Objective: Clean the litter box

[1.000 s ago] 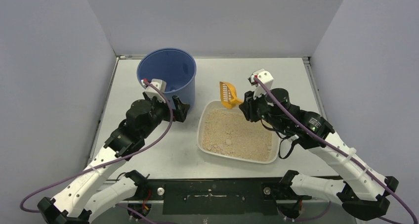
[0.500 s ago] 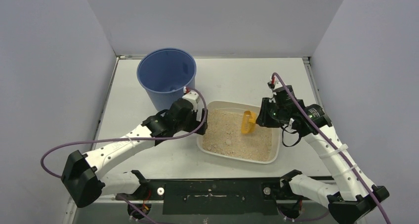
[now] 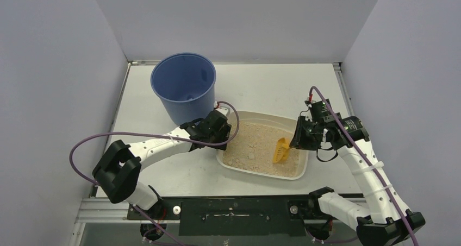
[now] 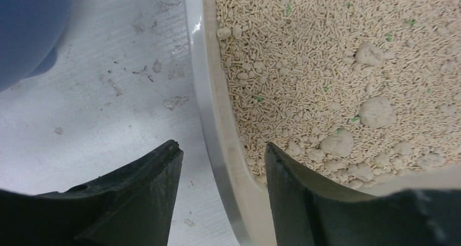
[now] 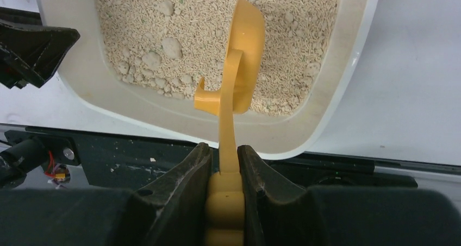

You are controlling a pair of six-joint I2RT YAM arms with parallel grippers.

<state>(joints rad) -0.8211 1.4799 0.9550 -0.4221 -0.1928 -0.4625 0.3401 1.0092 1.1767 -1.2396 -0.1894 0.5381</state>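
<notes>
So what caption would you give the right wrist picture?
Right gripper clamps the yellow scoop, its bowl over clumpy litter in the white litter box.

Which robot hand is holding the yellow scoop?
The right gripper: its jaws pinch the yellow scoop by its handle. The left gripper holds nothing; its open jaws straddle the rim of the litter box.

Pale lilac-grey walls (image 3: 234, 18) enclose a scuffed white table (image 3: 272, 88) on three sides.

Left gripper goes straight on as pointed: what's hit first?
Probably the litter box rim, sitting between the open fingers of the left gripper; outer finger heads for the table, inner for the litter.
</notes>
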